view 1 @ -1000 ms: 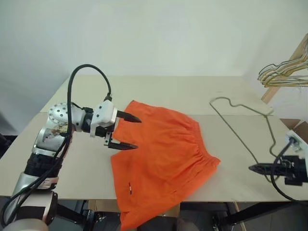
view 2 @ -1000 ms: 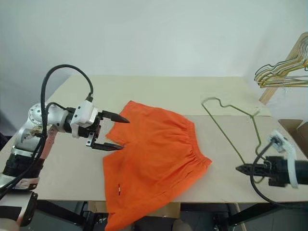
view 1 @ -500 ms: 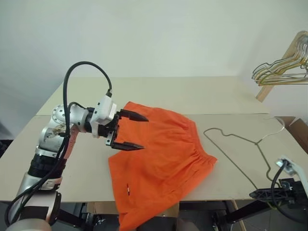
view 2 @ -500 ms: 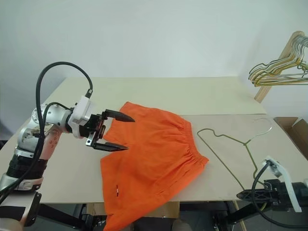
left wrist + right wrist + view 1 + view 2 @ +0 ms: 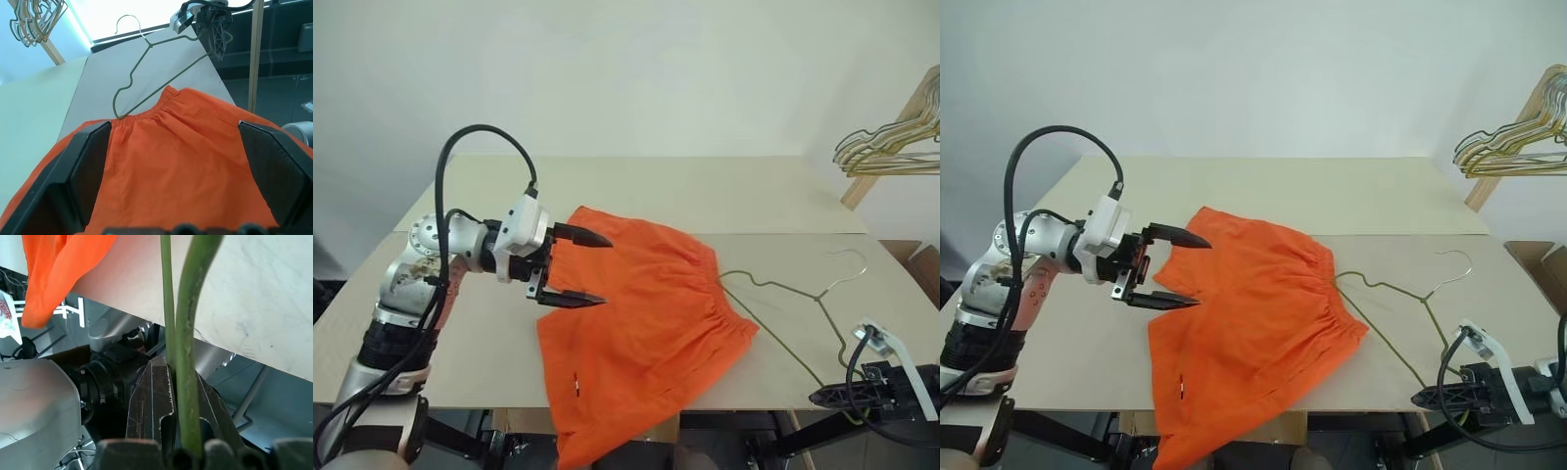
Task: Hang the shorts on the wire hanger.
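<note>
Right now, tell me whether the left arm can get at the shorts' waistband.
Probably yes. The left end effector hangs open over the near edge of the shorts, and nothing lies between it and the waistband. The wire hanger, gripped by the right end effector, touches that waistband.

- No text, label, brand, number or sign can be read in any view.
- In the right wrist view, a white object point(image 5: 4, 308) at the edge carries red print, too small and cut off to make out.
</note>
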{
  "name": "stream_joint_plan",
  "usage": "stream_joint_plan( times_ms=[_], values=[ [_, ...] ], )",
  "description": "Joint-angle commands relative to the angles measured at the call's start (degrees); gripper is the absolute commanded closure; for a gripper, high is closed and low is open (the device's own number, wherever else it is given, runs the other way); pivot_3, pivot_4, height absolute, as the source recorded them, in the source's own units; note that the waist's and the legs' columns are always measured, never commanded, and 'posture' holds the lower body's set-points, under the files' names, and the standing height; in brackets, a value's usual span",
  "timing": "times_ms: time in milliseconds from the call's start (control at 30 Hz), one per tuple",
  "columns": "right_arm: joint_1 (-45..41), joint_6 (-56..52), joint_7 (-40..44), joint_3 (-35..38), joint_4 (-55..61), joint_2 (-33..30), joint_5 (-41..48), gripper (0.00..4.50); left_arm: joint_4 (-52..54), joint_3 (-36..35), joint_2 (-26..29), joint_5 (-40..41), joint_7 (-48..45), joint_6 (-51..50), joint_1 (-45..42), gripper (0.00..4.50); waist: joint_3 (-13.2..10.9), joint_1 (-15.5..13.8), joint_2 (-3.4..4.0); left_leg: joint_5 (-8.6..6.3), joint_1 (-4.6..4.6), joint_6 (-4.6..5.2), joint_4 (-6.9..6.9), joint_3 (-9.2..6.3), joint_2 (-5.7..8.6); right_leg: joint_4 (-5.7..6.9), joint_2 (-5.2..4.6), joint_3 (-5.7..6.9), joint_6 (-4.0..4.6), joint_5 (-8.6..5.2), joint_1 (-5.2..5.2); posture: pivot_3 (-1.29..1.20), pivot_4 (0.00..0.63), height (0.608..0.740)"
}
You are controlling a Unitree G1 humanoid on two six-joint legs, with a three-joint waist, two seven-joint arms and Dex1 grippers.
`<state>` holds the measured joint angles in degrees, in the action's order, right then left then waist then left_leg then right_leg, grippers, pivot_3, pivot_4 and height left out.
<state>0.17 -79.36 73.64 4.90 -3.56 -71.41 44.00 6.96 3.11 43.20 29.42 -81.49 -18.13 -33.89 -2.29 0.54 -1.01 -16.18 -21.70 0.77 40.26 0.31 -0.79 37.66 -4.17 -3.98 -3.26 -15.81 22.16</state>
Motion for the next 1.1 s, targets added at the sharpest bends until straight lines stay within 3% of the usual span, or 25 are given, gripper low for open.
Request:
stream_joint_plan(
  times_ms=[33, 233, 533, 1100],
  values=[
    [-2.2, 1.3, 1.4, 1.2, -3.0, -1.5, 0.1, 4.50, 1.5, -1.9, 0.8, 1.1, 0.8, -0.5, -0.5, 0.01, 0.0, 0.0, 0.00, 0.00, 0.00, 0.00, 0.00, 0.01, 0.00, 0.00, 0.00, 0.00, 0.00, 0.00, 0.00, 0.05, 0.000, 0.740],
    [-0.9, 2.1, 2.3, 2.1, -3.9, -2.9, 0.4, 4.50, 1.6, -2.0, 0.9, 1.0, 0.8, -0.8, -0.5, 0.01, 0.0, -0.3, 0.00, 0.00, -0.01, 0.00, -0.01, 0.02, -0.01, -0.02, 0.01, 0.01, 0.00, 0.00, 0.01, 0.04, 0.000, 0.740],
    [-3.7, 2.8, 2.7, -4.5, -2.0, -2.1, -0.5, 4.50, 1.4, -1.7, 0.8, 0.7, 0.9, -0.8, -1.1, 0.01, 0.0, -0.6, 0.00, 0.00, -0.01, 0.00, -0.01, 0.03, -0.01, -0.02, 0.01, 0.00, 0.00, 0.00, 0.01, 0.06, 0.000, 0.740],
    [-3.0, 4.8, 7.8, -7.5, -3.6, -6.5, -1.5, 4.50, 3.6, -3.0, 1.9, 1.2, 2.2, -1.5, 1.1, 0.01, 0.0, -1.5, 0.00, 0.00, -0.02, 0.01, -0.02, 0.03, 0.01, -0.04, -0.01, 0.01, 0.00, 0.00, 0.02, 0.08, 0.002, 0.740]
  ],
)
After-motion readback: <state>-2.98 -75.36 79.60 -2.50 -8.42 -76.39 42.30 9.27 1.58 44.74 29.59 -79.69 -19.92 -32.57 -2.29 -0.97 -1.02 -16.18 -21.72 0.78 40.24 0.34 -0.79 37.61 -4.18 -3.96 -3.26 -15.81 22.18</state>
